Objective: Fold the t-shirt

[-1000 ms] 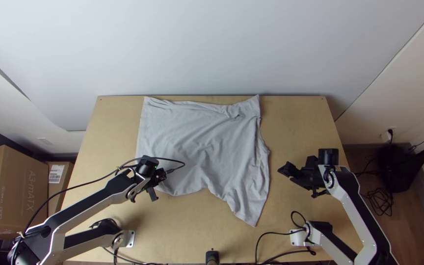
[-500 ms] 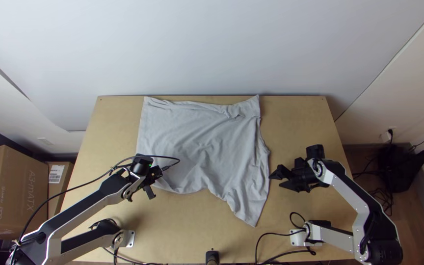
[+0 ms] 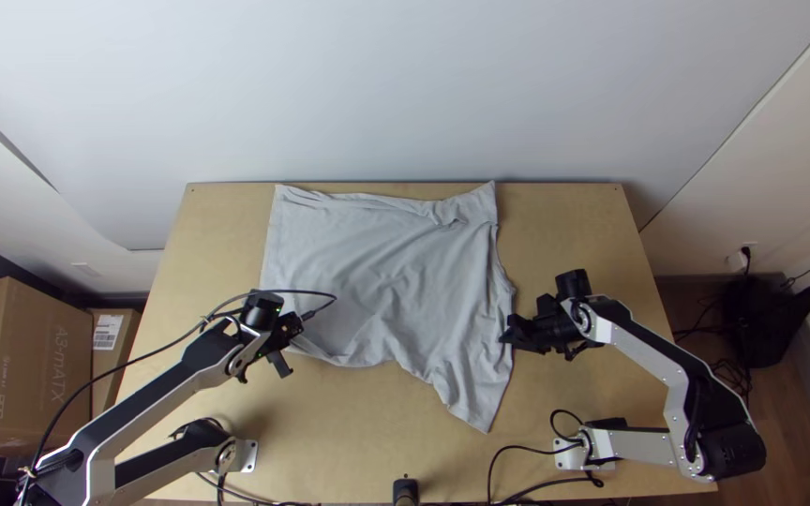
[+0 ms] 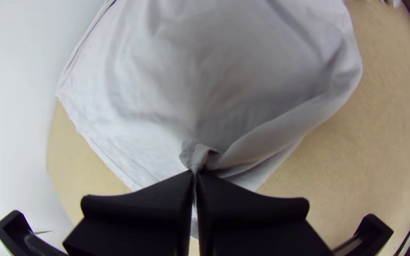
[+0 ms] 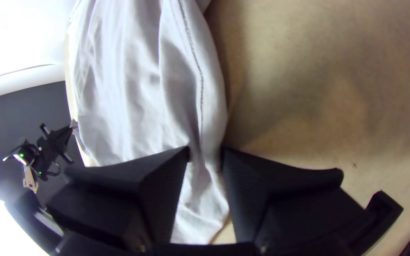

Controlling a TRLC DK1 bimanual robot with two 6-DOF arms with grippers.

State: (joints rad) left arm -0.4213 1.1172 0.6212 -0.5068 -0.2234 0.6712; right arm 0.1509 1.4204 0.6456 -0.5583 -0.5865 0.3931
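The pale grey t-shirt [image 3: 396,272] lies spread but wrinkled on the bench [image 3: 574,225]. By the t-shirt's near left corner, the left tool [image 4: 195,173] is pinching a small bunch of its cloth, I'd guess to lift or steady that end for a fold. The right tool [image 5: 206,154] stands spread astride the t-shirt's right border, likely lining up a 2nd grip. The right wrist view picks out a stitched seam [image 5: 199,80] along that border; the top view gives the t-shirt's whole uneven outline.

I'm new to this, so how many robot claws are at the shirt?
2. The left claw is shut on the gray shirt near its lower-left corner in the top view; the right claw is at its right side, open around an edge fold.
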